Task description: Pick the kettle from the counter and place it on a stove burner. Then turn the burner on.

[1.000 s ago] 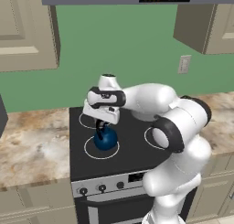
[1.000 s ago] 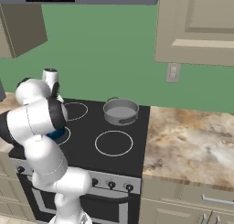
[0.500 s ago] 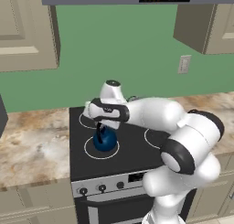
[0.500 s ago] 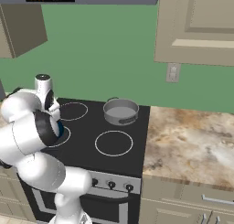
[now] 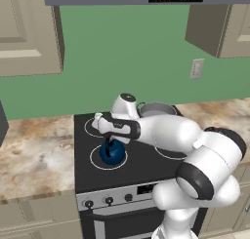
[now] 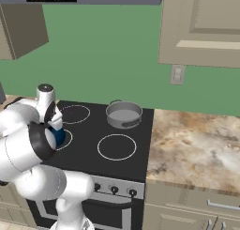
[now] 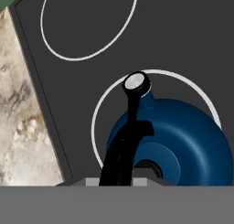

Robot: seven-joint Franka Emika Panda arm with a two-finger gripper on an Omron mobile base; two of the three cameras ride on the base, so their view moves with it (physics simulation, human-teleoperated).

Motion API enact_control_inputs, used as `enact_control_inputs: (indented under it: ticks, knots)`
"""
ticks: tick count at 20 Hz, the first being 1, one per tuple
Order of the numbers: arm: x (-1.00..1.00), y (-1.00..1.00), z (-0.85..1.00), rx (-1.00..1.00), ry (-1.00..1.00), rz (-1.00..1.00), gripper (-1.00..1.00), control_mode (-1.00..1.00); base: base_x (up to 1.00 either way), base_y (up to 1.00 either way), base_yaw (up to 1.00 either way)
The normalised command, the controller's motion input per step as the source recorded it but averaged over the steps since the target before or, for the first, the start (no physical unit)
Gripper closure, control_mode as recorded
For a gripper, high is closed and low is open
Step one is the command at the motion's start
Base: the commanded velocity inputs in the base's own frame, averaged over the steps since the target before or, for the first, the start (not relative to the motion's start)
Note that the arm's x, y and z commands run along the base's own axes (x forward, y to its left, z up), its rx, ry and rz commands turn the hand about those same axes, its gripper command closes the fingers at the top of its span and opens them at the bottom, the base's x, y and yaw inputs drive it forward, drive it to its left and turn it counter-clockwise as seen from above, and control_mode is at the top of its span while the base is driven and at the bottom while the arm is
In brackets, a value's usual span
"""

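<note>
The kettle (image 5: 112, 152) sits inside the stove burner (image 5: 95, 159). I cannot tell the gripper (image 5: 111, 138) finger spread. I confirm release, lift straight clear of the handle (image 7: 122, 145), then go for the knobs (image 5: 109, 200).

Base views flank the cooktop (image 5: 141, 165); hand view seemingly hovers close.

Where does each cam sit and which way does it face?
Left base view: behind the arm on its left, looking forward and down at the cooktop; the arm reaches in from lower right to the kettle.
Right base view: behind on the right; the arm at lower left covers most of the kettle.
Hand view: on the hand, looking down at the kettle inside its stove burner ring.
Shared: both base views show the grey pot.
</note>
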Motion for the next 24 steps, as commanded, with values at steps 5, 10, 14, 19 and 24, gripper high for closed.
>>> enact_control_inputs:
  ticks: [5, 10, 14, 19, 24]
  knots:
    - [0.00, 0.00, 0.00, 0.00, 0.00, 0.00, -1.00, -1.00, 0.00, 0.00, 0.00]
    - [0.00, 0.00, 0.09, 0.00, 0.00, 0.00, -1.00, -1.00, 0.00, 0.00, 0.00]
    - [0.00, 0.00, 0.42, 0.00, 0.00, 0.00, -1.00, -1.00, 0.00, 0.00, 0.00]
    - [-0.01, 0.00, 0.47, 0.00, 0.00, 0.00, -1.00, -1.00, 0.00, 0.00, 0.00]
    - [-0.35, 0.00, 0.07, -0.05, -0.03, 0.00, -1.00, -1.00, 0.00, 0.00, 0.00]
